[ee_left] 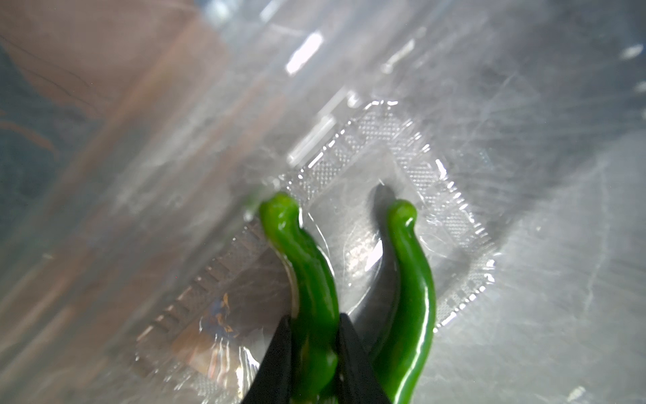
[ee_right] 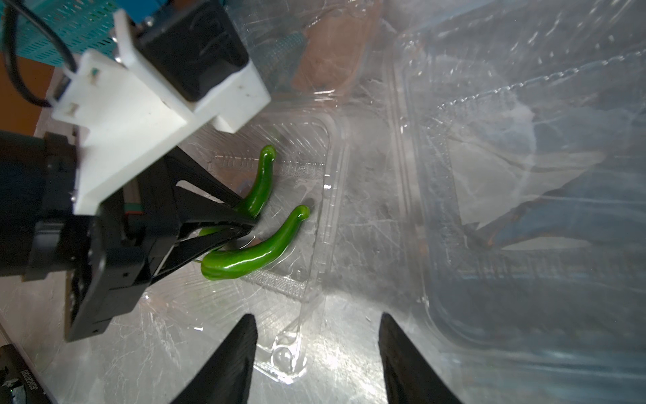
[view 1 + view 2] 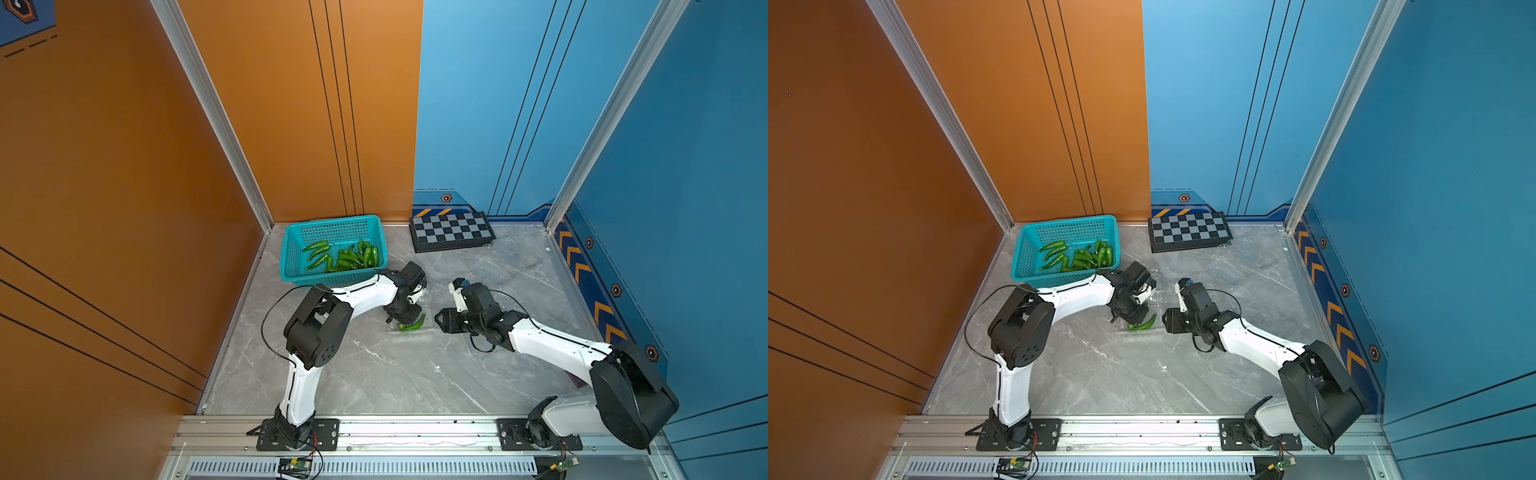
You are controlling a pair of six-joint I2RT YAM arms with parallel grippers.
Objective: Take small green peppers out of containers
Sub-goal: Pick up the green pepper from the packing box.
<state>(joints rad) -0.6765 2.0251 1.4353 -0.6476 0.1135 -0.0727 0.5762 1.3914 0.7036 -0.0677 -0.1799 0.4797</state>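
A clear plastic container lies open at mid table, faint in both top views. Two small green peppers lie in it. My left gripper is shut on one pepper; the other pepper lies loose beside it. The right wrist view shows the left gripper down in the tray, pinching the farther pepper, with the loose pepper nearer. My right gripper stands open at the container's near corner, holding nothing. From above, both grippers flank the peppers.
A teal perforated basket at the back left holds several green peppers. A checkerboard lies flat near the back wall. More clear plastic lies just right of the tray, and faint clear containers sit behind my right arm.
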